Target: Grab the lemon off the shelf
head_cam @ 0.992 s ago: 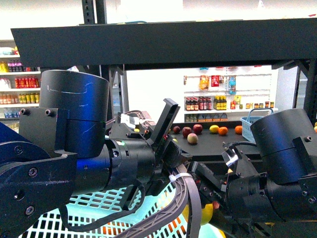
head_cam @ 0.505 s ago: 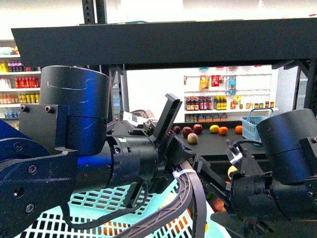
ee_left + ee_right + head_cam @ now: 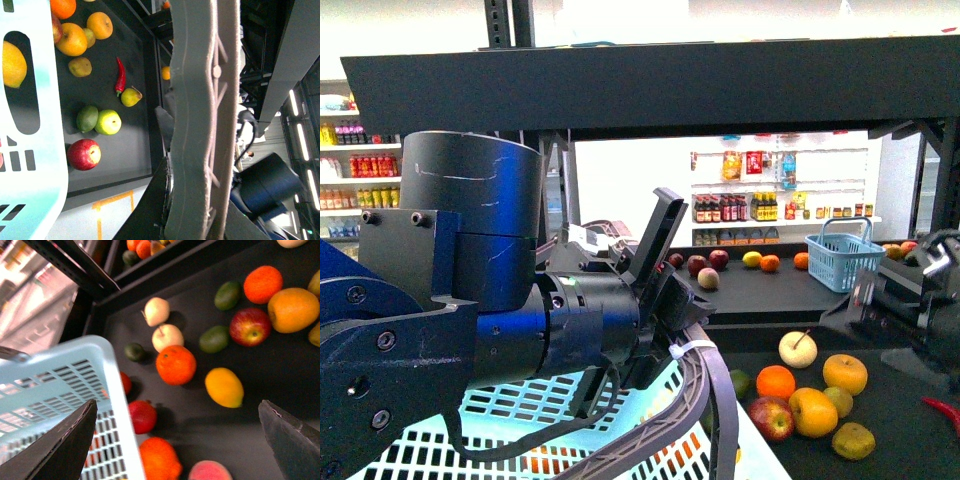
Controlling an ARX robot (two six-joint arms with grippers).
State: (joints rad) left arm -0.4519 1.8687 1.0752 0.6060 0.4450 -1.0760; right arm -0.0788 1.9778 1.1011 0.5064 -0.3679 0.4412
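Withdrawing rightward since earlier, right pincer [image 3: 177,407] spread open over lemon [image 3: 224,386] on shelf [image 3: 280,372], left pincer [image 3: 665,265] state unclear.

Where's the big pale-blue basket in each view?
Front: basket at the bottom, centre-left.
Left wrist: its pale wall beside a red apple.
Right wrist: its rim near an orange.
Shared landmark: the shelf, its black tray of fruit beside the basket.
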